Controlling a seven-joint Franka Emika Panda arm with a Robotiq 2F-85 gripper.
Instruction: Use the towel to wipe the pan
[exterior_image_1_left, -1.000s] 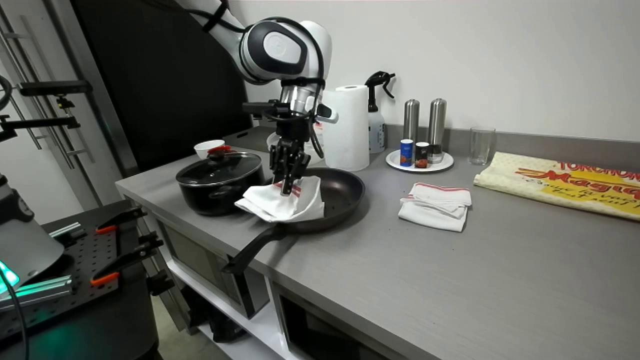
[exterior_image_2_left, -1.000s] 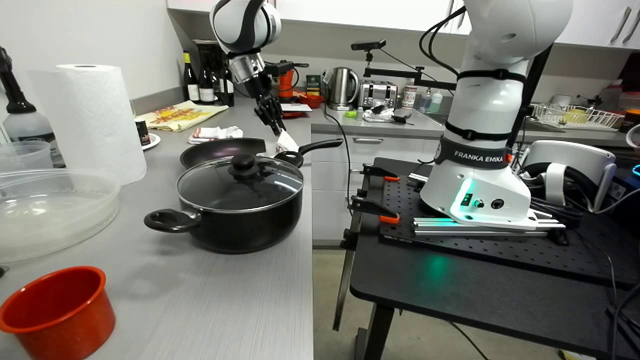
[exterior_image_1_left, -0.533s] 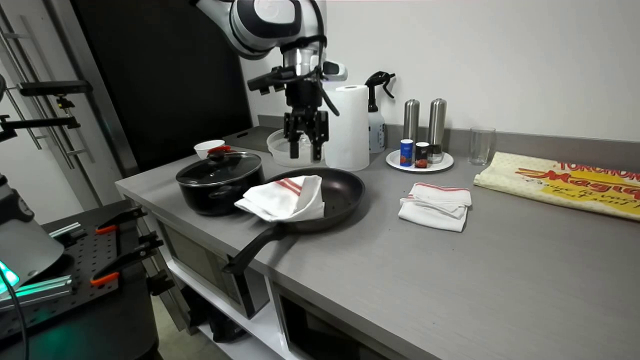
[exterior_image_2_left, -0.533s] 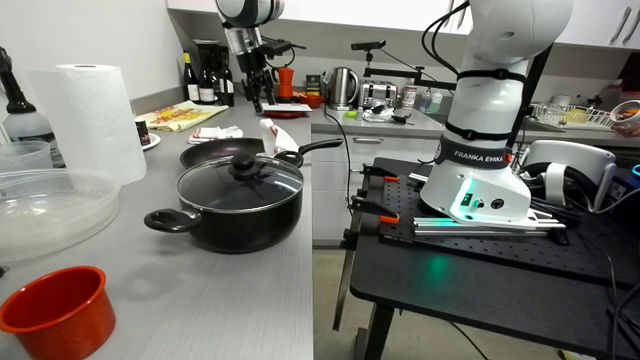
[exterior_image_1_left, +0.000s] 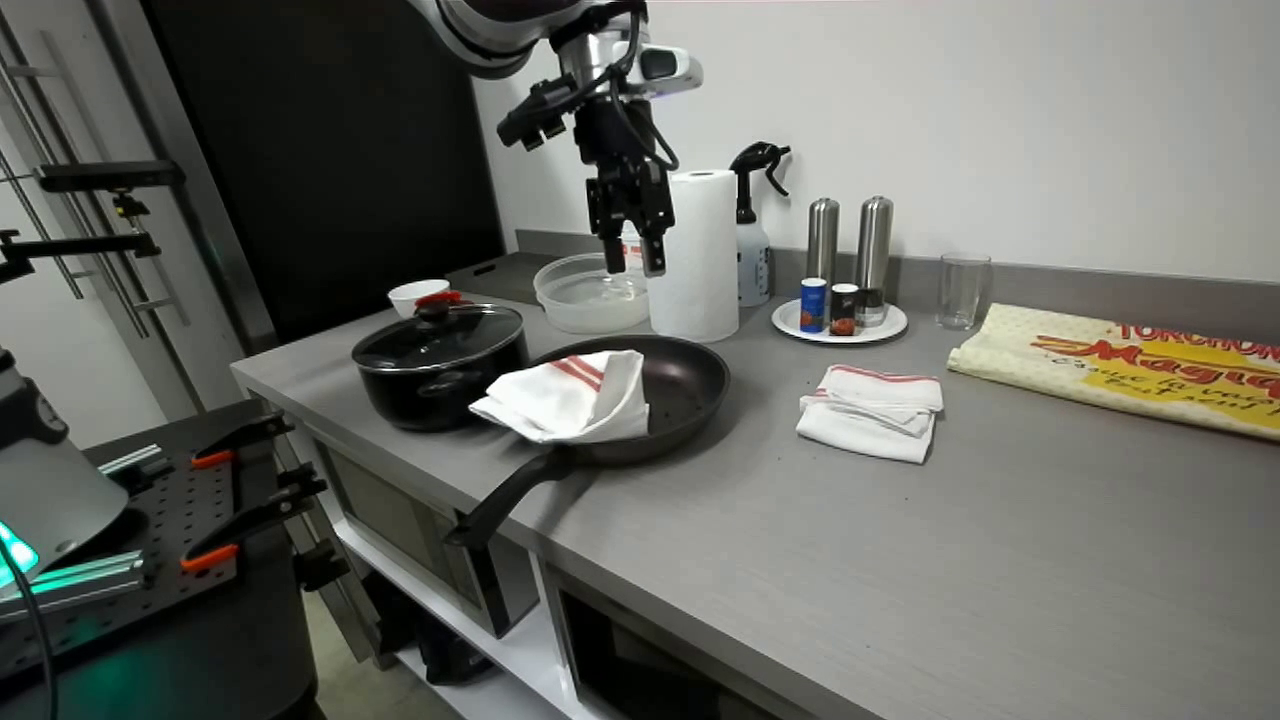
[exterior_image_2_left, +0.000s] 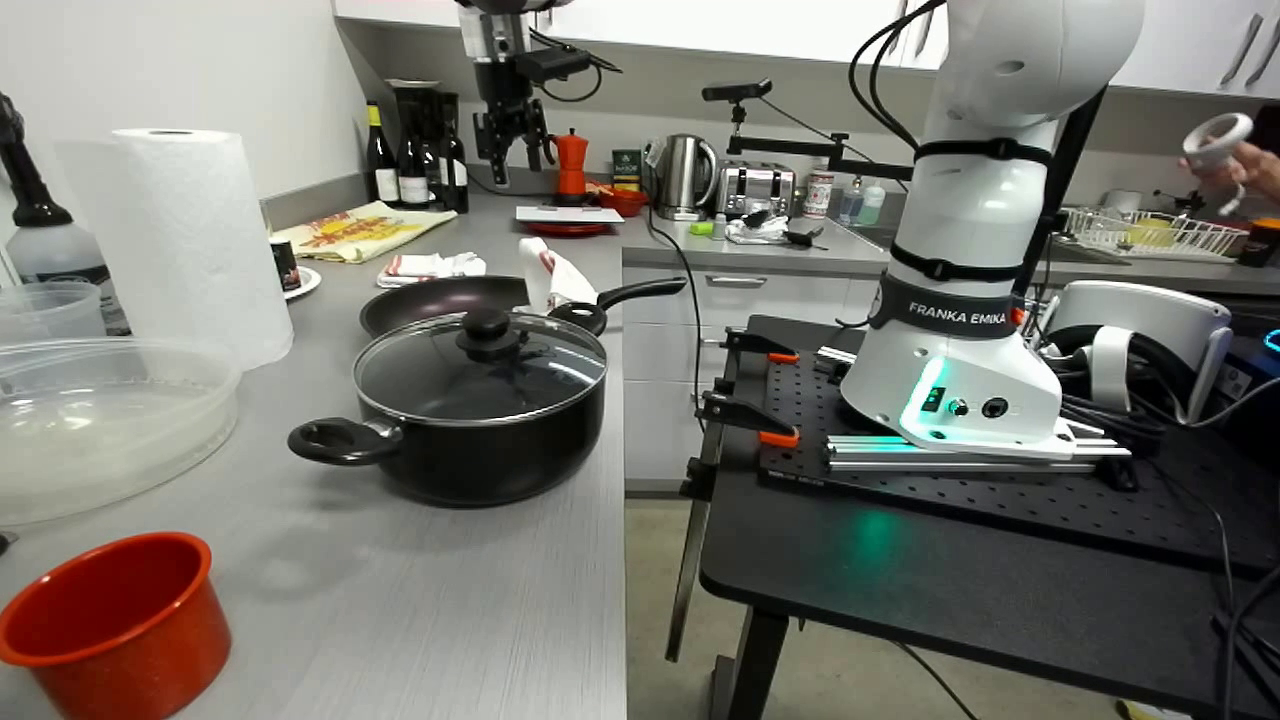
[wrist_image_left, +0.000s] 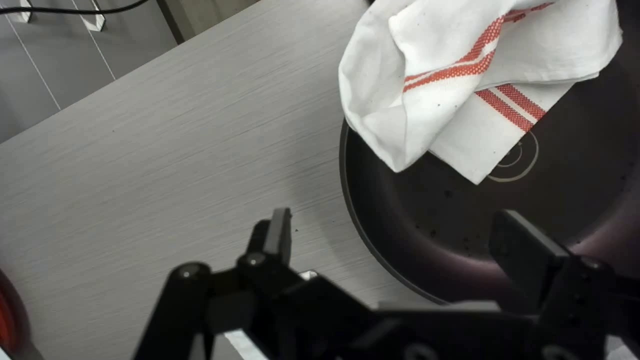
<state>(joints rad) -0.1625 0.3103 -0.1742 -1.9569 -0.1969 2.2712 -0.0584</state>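
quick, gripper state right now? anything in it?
Gripper: open, holding nothing; the red-striped towel lies below, partly in the frying pan.

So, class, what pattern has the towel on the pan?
The towel is white with red stripes, clearest in the wrist view.

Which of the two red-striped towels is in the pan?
The loosely bunched towel, lying partly inside the pan and reaching out over its rim. The other, a folded cloth, lies on the counter near the white plate.
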